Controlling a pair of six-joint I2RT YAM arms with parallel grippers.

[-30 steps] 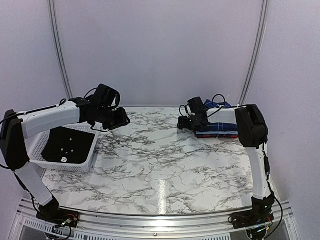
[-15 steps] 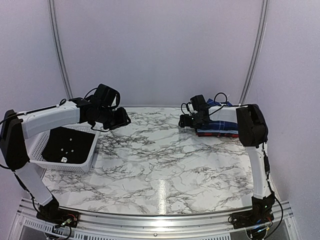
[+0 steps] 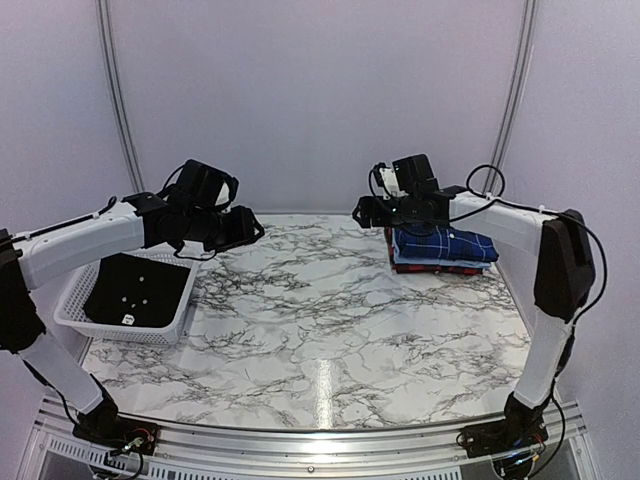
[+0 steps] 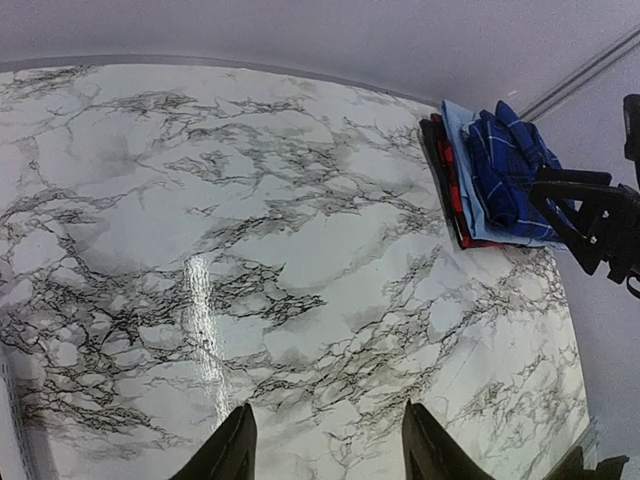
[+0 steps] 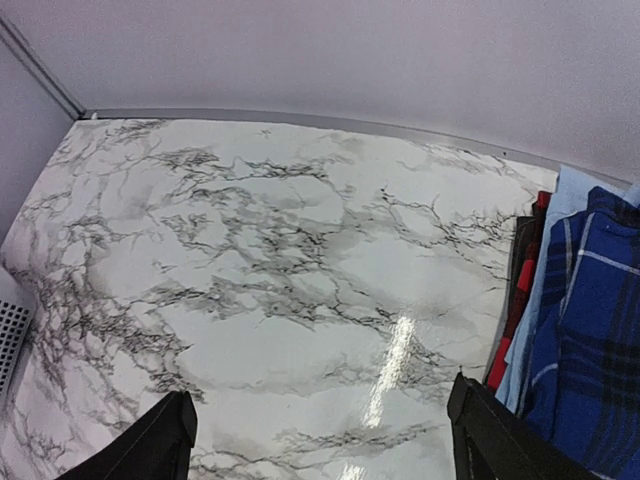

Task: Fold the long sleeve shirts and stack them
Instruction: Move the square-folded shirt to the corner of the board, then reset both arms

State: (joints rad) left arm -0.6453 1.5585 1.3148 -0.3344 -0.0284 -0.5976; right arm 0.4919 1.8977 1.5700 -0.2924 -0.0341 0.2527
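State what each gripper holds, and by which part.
Nothing is held. The left gripper and right gripper both hang open above the marble table; the stacked shirts lie free.

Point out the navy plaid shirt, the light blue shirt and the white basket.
navy plaid shirt [image 3: 448,243], top view, its folded upper face.
light blue shirt [image 4: 458,114], left wrist view, its exposed far corner.
white basket [image 3: 132,332], top view, its front wall.

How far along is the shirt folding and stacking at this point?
Done: navy plaid shirt, light blue shirt and red-and-black plaid shirt lie folded in one stack. In hand: nothing; left gripper and right gripper are open, empty. Left: possibly the dark item in the white basket, if it is a shirt.
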